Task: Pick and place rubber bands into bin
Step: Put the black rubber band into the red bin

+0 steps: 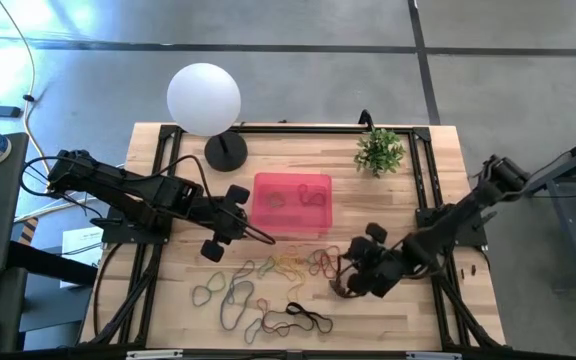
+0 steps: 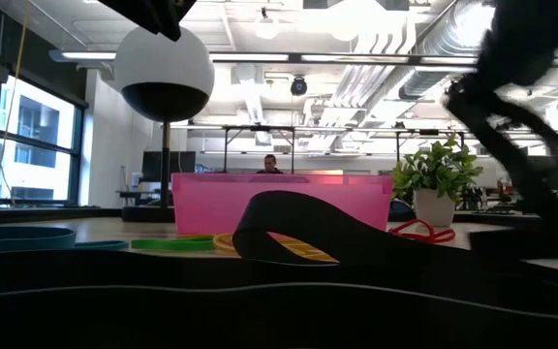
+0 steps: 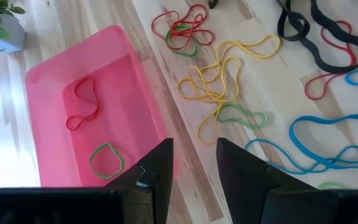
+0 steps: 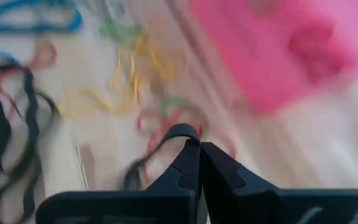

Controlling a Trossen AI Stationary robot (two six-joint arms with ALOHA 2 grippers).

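Note:
The pink bin [image 1: 293, 203] sits mid-table and has a red band [image 3: 82, 106] and a green band [image 3: 104, 158] in it. Loose rubber bands [image 1: 268, 285] in yellow, red, green, blue and black lie on the wood in front of it. My left gripper [image 1: 263, 237] hovers open by the bin's near left corner, its fingers [image 3: 160, 168] over the bin's edge and the table. My right gripper [image 1: 346, 280] is low at the right end of the pile, shut on a dark band [image 4: 173, 134]. My right gripper [image 4: 199, 149] pinches a dark rubber band between its fingertips. A loop of it [image 4: 180, 132] arches out beside the tips and trails down toward the table. The fingers slant down from the table's right side. Whether the band is clear of the wood I cannot tell.
A white globe lamp [image 1: 204, 98] stands at the far left of the table and a small potted plant [image 1: 379, 150] at the far right. A wide black band [image 2: 298, 233] lies close to the low camera. A person sits far back in the room.

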